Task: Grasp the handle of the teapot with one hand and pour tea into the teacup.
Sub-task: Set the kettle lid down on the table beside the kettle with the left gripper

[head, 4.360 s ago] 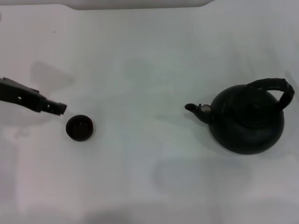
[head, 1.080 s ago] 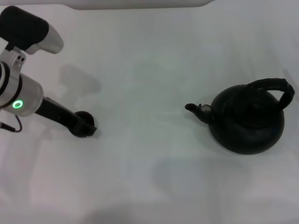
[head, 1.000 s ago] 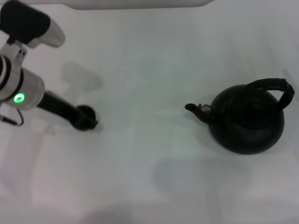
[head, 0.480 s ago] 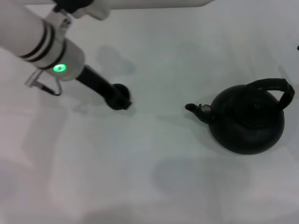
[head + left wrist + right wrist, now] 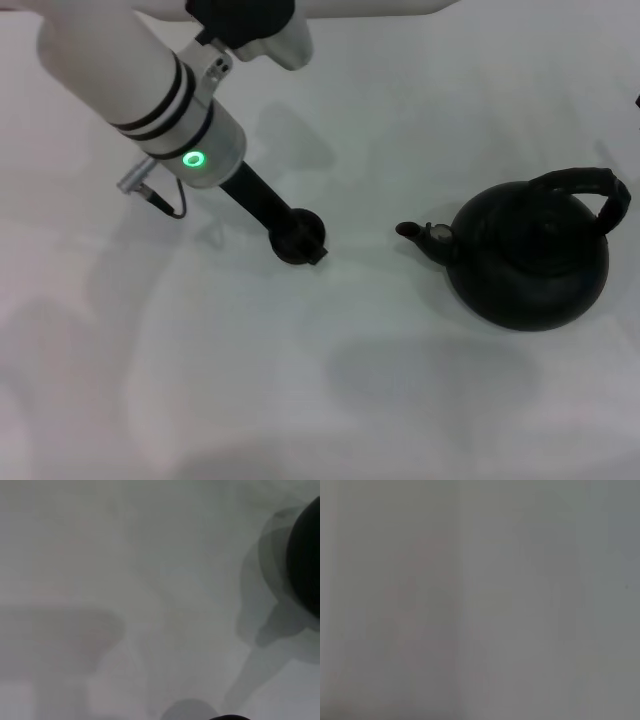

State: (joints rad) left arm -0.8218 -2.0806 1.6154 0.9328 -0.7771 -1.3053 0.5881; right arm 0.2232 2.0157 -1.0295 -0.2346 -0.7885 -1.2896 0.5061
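The large black teapot [image 5: 530, 265] stands at the right in the head view, its arched handle [image 5: 592, 186] rising over the lid and its spout [image 5: 418, 232] pointing left. My left gripper [image 5: 301, 245] is shut on the small dark teacup [image 5: 305, 229] near the middle of the table, a short way left of the spout. The teapot's dark body also shows at the edge of the left wrist view [image 5: 306, 565]. My right gripper is out of view.
The white table [image 5: 400, 400] carries the teapot and the cup. My left arm [image 5: 150, 80] reaches in from the far left across the table. The right wrist view shows only plain pale surface.
My left gripper closed on the teacup at the left and has carried it steadily to the right, toward the teapot's spout. The teapot has not moved.
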